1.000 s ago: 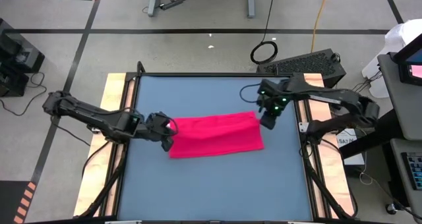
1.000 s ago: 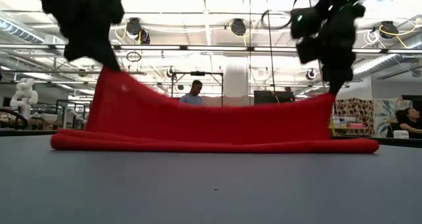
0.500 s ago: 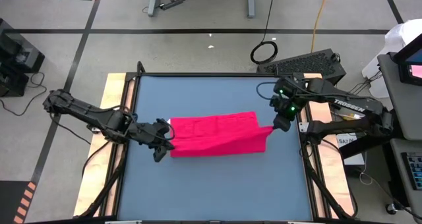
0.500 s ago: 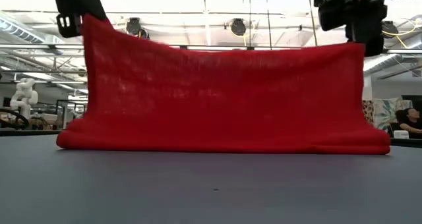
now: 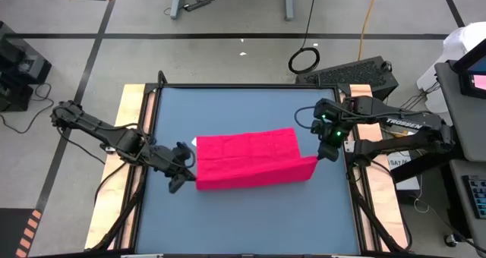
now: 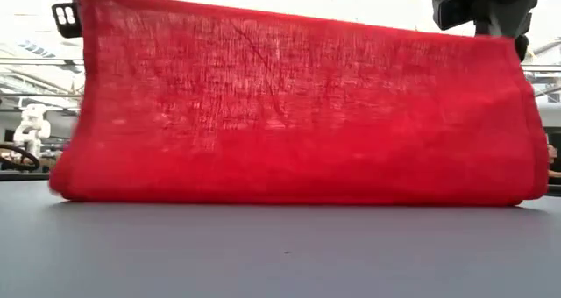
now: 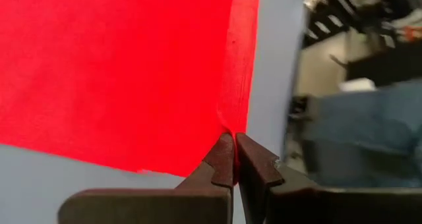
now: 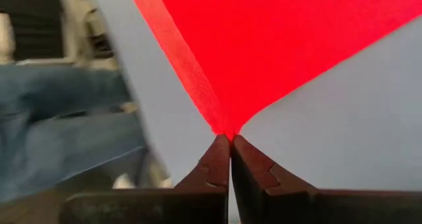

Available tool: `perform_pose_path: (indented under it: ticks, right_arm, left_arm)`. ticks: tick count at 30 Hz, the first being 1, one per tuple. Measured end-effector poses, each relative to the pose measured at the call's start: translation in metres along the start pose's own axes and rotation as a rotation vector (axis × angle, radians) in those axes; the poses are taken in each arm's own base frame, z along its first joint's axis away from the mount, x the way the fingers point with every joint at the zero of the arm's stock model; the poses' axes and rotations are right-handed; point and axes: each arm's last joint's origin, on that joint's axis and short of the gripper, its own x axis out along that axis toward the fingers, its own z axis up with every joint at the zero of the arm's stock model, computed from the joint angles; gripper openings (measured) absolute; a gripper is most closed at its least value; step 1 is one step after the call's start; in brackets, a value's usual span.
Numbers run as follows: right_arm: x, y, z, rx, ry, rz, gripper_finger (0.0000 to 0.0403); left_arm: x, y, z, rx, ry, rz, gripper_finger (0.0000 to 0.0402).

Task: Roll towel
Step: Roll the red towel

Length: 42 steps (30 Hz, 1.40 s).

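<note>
Towel [image 5: 247, 159] near edge lifted, pinched by left gripper [image 5: 184, 167], right gripper [image 5: 325, 153]

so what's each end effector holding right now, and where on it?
Both hold the towel. The left end effector pinches one corner of its raised edge, the right end effector the opposite corner; the rest lies on the table.

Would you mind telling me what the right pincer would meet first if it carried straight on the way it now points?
The right pincer is already shut on a corner of the towel, so more towel cloth lies directly ahead. Beyond it, probably the blue tabletop, though depth is hard to judge.
</note>
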Motion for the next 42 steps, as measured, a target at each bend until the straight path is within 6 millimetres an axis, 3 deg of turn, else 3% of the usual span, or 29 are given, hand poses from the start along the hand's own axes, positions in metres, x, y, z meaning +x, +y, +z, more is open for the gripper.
perform_pose_path:
  ticks: [9,23,31,42]
  right_arm:
    - [0.002,-0.006,0.01,-0.053,-0.107,-0.226,0.0]
    - [0.031,-0.02,0.046,-0.117,-0.079,-0.492,0.0]
    - [0.027,-0.029,0.051,-0.096,-0.101,-0.518,0.0]
    - [0.03,-0.045,0.07,-0.157,-0.112,-0.541,0.0]
  left_arm:
    - [0.006,0.017,-0.006,0.06,-0.034,0.296,0.0008]
    - [0.03,0.026,-0.006,0.165,-0.048,0.529,0.0008]
    - [0.051,0.035,-0.003,0.173,-0.006,0.629,0.0008]
    - [0.049,0.047,0.007,0.153,-0.061,0.741,0.0008]
